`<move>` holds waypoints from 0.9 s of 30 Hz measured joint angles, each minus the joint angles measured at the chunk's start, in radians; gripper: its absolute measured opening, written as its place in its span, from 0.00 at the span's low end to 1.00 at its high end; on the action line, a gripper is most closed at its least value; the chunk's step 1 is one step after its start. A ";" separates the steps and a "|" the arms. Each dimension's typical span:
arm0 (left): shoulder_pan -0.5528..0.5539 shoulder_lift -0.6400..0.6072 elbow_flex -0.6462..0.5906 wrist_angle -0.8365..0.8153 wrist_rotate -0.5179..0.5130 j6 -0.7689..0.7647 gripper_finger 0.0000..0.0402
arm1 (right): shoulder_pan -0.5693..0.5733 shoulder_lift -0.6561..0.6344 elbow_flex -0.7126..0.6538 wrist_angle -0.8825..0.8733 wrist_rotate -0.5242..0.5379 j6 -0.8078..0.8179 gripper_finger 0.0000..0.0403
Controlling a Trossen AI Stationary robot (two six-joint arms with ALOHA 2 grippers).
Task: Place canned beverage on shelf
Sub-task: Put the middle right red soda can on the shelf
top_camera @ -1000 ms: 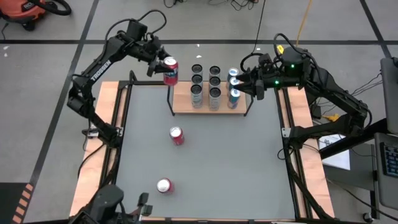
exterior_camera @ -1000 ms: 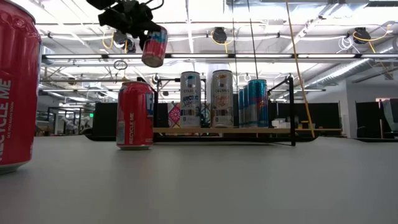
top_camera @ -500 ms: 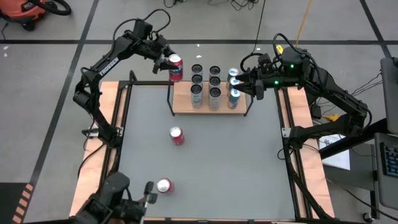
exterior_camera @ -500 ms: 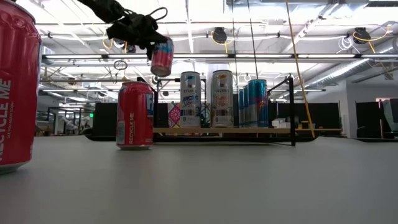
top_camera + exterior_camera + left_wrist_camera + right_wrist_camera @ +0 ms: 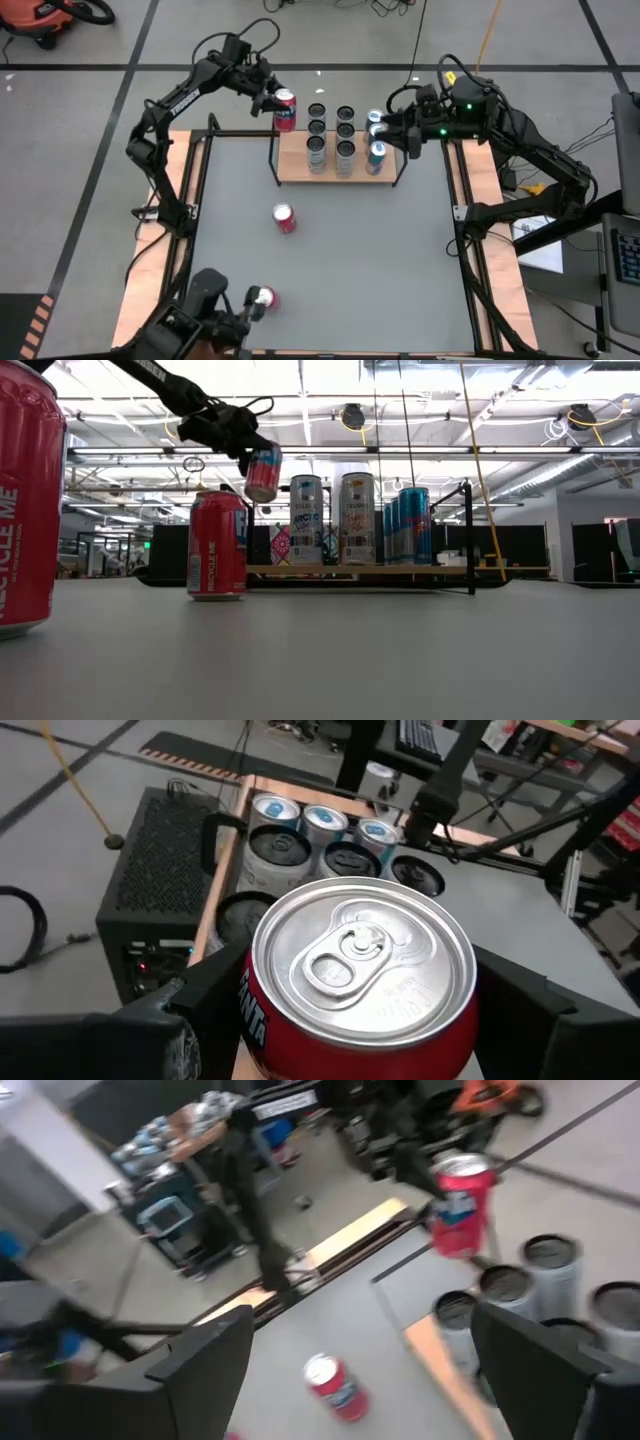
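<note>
Red aluminium cans wait nearest on the grey tabletop (image 5: 330, 260): one standing red soda can (image 5: 263, 299) at about 7 o'clock by the near edge, and a second red can (image 5: 285, 218) toward the table's middle. Farther out, at 12 o'clock, sits the small light-wood shelf with thin black rod frames (image 5: 292, 172), already carrying rows of tall silver-and-black cans (image 5: 317, 150) and blue cans (image 5: 376, 155) toward its 3 o'clock end. At the shelf's 9 o'clock end the left gripper (image 5: 268, 97) is clamped on the red canned beverage (image 5: 285, 110), which hangs in the air, tilted, above the bare wood beside the end frame. The right gripper (image 5: 397, 135) waits at the shelf's 3 o'clock end with its fingers spread, holding nothing. As a judgement, the risks are two: lowering the can while tilted could let it tip over on release, and the tight gap between black frame and the nearest tall can could cause a knock that topples the row.
</note>
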 joint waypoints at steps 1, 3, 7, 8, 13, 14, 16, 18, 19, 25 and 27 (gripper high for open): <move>-0.005 -0.006 0.000 0.002 0.000 -0.024 0.71 | 0.000 0.001 0.000 0.000 0.025 -0.007 0.83; -0.020 -0.028 0.008 0.004 0.001 -0.086 0.71 | 0.000 0.010 0.000 0.004 0.085 -0.023 0.83; -0.065 -0.111 0.035 0.106 0.022 -0.224 0.71 | -0.001 0.064 0.000 0.056 0.150 -0.076 0.83; -0.079 -0.129 0.036 0.142 0.021 -0.265 0.71 | -0.001 0.087 0.000 0.086 0.151 -0.093 0.83; -0.149 -0.204 0.036 0.313 -0.053 -0.461 0.71 | -0.028 0.216 0.000 0.274 0.086 -0.074 0.84; -0.159 -0.220 0.036 0.337 -0.064 -0.500 0.71 | -0.039 0.237 0.000 0.316 0.049 -0.057 0.84; -0.183 -0.245 0.036 0.374 -0.072 -0.570 0.71 | -0.058 0.273 0.000 0.395 -0.013 -0.039 0.85; -0.205 -0.262 0.036 0.399 -0.090 -0.620 0.71 | -0.072 0.303 0.000 0.443 -0.066 -0.034 0.87; -0.218 -0.268 0.036 0.405 -0.103 -0.633 0.71 | -0.076 0.317 0.000 0.463 -0.090 -0.033 0.88; -0.295 -0.284 0.036 0.416 -0.193 -0.658 0.71 | -0.094 0.398 0.000 0.598 -0.244 -0.007 0.94; -0.318 -0.282 0.036 0.416 -0.204 -0.658 0.71 | -0.094 0.418 0.001 0.609 -0.245 -0.014 0.94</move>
